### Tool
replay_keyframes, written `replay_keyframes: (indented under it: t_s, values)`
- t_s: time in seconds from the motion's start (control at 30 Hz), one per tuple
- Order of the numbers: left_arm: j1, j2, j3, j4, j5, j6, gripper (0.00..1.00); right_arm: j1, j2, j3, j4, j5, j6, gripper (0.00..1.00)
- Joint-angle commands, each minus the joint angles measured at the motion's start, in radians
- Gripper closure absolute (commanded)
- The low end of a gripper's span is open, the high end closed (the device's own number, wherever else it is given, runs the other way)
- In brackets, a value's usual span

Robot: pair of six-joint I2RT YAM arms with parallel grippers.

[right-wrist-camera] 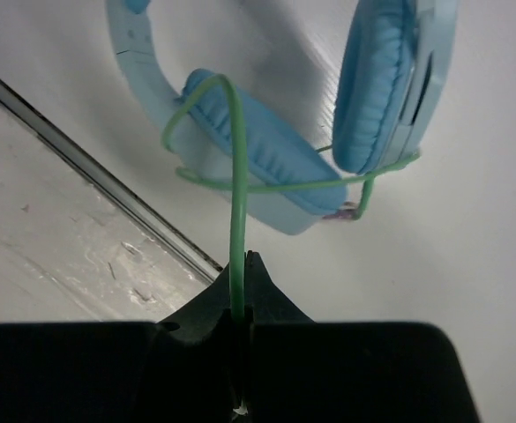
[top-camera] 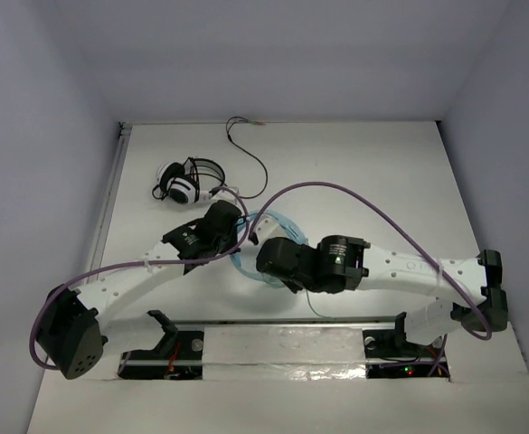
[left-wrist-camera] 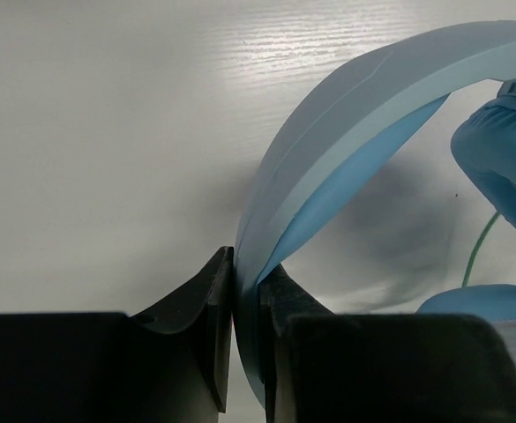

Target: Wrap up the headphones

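Note:
The light blue headphones are held up above the table's middle, mostly hidden under both arms. My left gripper is shut on their wide blue headband, which arcs up to the right toward a padded cup. My right gripper is shut on the thin green cable. That cable rises from the jaws, loops over one cup and crosses below the other cup. In the top view the left gripper and right gripper sit close together over the headphones.
Smaller black-and-white headphones with a black cable lie at the back left. A metal strip runs along the near edge, seen also as a rail. White walls enclose the table on three sides.

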Motion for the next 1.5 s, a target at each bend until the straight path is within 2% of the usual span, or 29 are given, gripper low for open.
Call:
replay_keyframes:
  t_s: [0.0,0.1,0.33,0.53,0.6,0.83,1.0,1.27,1.33,1.47]
  values:
    - [-0.021,-0.045,0.083,-0.018,0.041,0.053,1.0,-0.002,-0.015,0.063,-0.075,0.094,-0.041,1.0]
    - [-0.021,-0.077,0.093,-0.041,0.136,0.113,1.0,-0.036,-0.023,0.054,-0.084,0.173,-0.02,1.0]
    - [-0.021,-0.14,0.08,0.022,0.401,0.199,1.0,-0.09,-0.026,0.008,-0.044,0.331,0.002,1.0]
    - [-0.021,-0.09,0.102,0.043,0.538,0.267,1.0,-0.177,-0.075,0.003,0.012,0.363,-0.044,1.0]
    - [-0.021,-0.094,0.105,0.051,0.54,0.268,1.0,-0.189,-0.089,-0.001,0.017,0.371,-0.04,1.0]
    - [0.03,-0.122,0.112,0.086,0.646,0.288,1.0,-0.231,-0.165,-0.049,0.081,0.357,-0.018,1.0]
    - [0.079,-0.158,0.109,0.131,0.729,0.262,1.0,-0.254,-0.256,-0.136,0.178,0.351,0.06,1.0]
    - [0.268,-0.198,0.108,0.223,0.968,0.224,1.0,-0.254,-0.386,-0.296,0.422,0.271,0.109,1.0]
    - [0.28,-0.203,0.112,0.241,1.021,0.209,1.0,-0.254,-0.409,-0.355,0.481,0.225,0.118,1.0]
    - [0.292,-0.203,0.137,0.298,1.029,0.157,1.0,-0.254,-0.452,-0.442,0.658,0.152,0.138,1.0]
